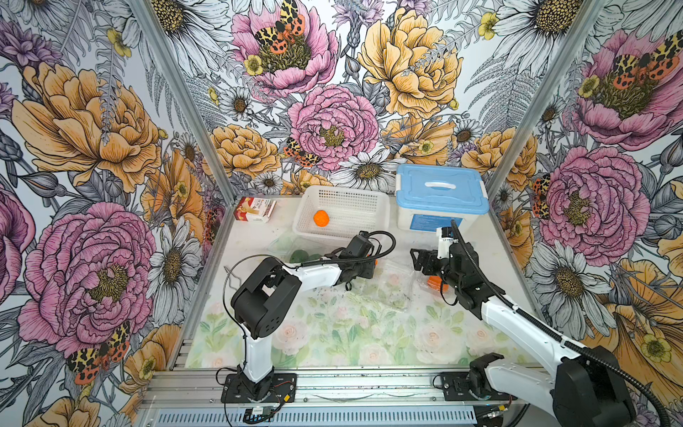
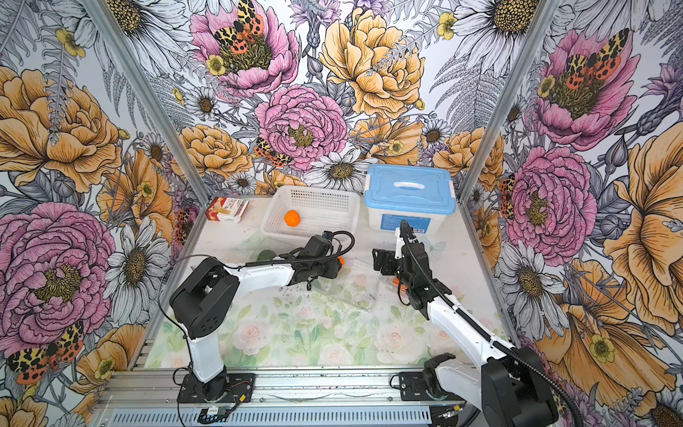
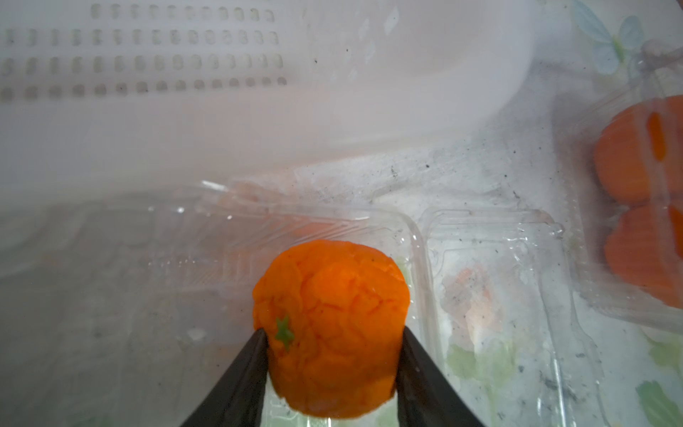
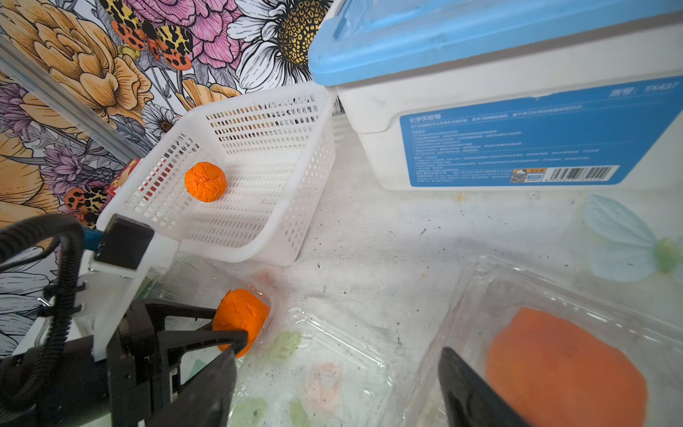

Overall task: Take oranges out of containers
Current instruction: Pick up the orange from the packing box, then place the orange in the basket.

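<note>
My left gripper point(image 3: 330, 355) is shut on a bright orange point(image 3: 330, 325), its fingers pressing both sides, low inside an open clear container point(image 3: 410, 236). In both top views only a sliver of that orange point(image 1: 375, 262) point(image 2: 340, 261) shows past the left gripper point(image 1: 369, 271). The container's empty other half point(image 4: 332, 355) lies to the left of my right gripper point(image 4: 340, 392), which hangs open and holds nothing. Beside it a closed container point(image 3: 591, 258) holds two oranges point(image 3: 628, 159) point(image 3: 643, 255). Dark green fruits point(image 1: 299, 256) sit in a third container point(image 1: 282, 242) behind my left arm.
A white perforated basket point(image 1: 345, 189) at the back holds one orange point(image 1: 321, 218). To its right stands a white tub with a blue lid point(image 1: 439, 188). A small red and white box point(image 1: 255, 209) lies at the back left. Patterned walls close in three sides.
</note>
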### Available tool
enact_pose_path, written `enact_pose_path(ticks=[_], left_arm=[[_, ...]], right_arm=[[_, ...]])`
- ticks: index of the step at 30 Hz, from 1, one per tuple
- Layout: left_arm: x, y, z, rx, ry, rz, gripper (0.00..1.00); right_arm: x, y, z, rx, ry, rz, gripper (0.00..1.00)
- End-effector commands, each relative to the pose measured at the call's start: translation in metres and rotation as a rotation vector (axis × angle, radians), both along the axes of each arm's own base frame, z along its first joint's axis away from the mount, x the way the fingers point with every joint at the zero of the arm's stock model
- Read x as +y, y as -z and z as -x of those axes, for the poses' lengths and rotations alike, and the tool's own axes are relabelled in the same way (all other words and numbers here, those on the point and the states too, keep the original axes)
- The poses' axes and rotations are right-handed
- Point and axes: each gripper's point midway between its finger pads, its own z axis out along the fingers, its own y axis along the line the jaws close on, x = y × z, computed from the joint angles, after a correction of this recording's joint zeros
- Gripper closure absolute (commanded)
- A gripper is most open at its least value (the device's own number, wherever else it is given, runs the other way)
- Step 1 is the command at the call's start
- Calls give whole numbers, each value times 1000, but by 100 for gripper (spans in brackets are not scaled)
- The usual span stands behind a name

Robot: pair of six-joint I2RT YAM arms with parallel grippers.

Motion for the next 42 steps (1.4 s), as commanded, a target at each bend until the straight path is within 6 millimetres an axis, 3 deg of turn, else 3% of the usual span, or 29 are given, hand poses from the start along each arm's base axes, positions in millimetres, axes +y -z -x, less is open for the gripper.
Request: enact_pose_path(ticks=[1, 10, 16, 22, 33, 38, 42], left_arm=[[-5, -42, -2, -68, 6, 110, 49], [-1, -83, 10, -119, 27, 172, 48], [10, -121, 5, -178, 4, 214, 46], [32, -142, -23, -227, -48, 226, 45], [58, -145, -92, -245, -141, 218, 43], [67, -140, -114, -221, -164, 203, 29], [60, -145, -114, -217, -127, 193, 20]], right_arm=[[-4, -9, -6, -17, 33, 4, 15], [-7, -9, -6, -16, 47, 8, 15], [-7, -8, -6, -11, 52, 7, 15], [-8, -7, -6, -9, 55, 7, 15], [-8, -3, -7, 3, 58, 14, 15], [-6, -2, -7, 6, 43, 7, 11], [-5, -2, -6, 18, 41, 3, 13]])
